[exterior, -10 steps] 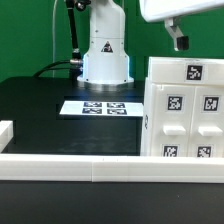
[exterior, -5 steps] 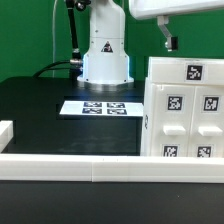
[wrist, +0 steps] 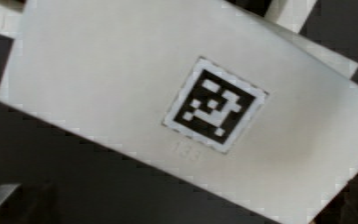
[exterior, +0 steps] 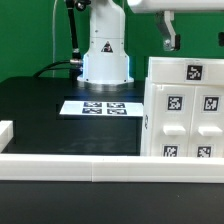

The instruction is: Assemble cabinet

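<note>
The cabinet [exterior: 184,110] is a large white box with black-and-white tags, standing at the exterior view's right behind the front rail. My gripper [exterior: 168,38] hangs above its top far edge, apart from it; only light metal fingers with dark tips show below the white hand. In the wrist view a white tagged face of the cabinet [wrist: 176,95] fills most of the picture, tilted, with one tag in the middle. No fingers show between the lower corners there, so the jaws stand apart and hold nothing.
The marker board [exterior: 97,106] lies flat on the black table [exterior: 40,105] in front of the robot base [exterior: 105,55]. A long low white rail [exterior: 70,166] runs along the front, with a short upright end at the exterior view's left.
My gripper has moved toward the exterior view's left above the cabinet. The cabinet and the marker board have not moved.
</note>
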{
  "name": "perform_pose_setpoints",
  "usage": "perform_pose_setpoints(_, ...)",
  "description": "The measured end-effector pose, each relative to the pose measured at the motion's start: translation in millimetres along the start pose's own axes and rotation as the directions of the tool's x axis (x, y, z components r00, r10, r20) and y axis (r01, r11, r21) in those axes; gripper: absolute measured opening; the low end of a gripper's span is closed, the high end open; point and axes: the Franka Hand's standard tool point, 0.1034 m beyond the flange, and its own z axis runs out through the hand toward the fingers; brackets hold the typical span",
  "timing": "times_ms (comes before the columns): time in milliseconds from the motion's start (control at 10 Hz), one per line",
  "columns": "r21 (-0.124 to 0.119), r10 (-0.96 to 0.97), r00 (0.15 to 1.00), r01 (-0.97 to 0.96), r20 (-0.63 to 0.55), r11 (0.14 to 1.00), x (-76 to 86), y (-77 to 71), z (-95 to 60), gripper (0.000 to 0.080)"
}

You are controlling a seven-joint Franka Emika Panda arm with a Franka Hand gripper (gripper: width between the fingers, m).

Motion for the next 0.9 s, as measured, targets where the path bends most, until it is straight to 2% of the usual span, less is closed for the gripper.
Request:
perform_pose_setpoints(200,-0.013,-0.295,0.955,0.296,0.022,0.955,-4.2,3.7,2.3,0.0797)
perform_pose_setpoints(300,-0.018,-0.362,0.932,0.363,0.033,0.932,-4.0,1.8,2.8,0.0797)
perform_pose_setpoints(400,-0.02,-0.49,0.87,0.491,0.05,0.871,-4.8,1.8,3.2,0.0797)
perform_pose_setpoints(600,-0.008,-0.636,0.768,0.638,0.066,0.77,-7.5,-4.4,6.1,0.0797)
perform_pose_setpoints(900,0.011,-0.795,0.598,0.798,0.103,0.602,-13.5,-4.7,11.0,0.0797)
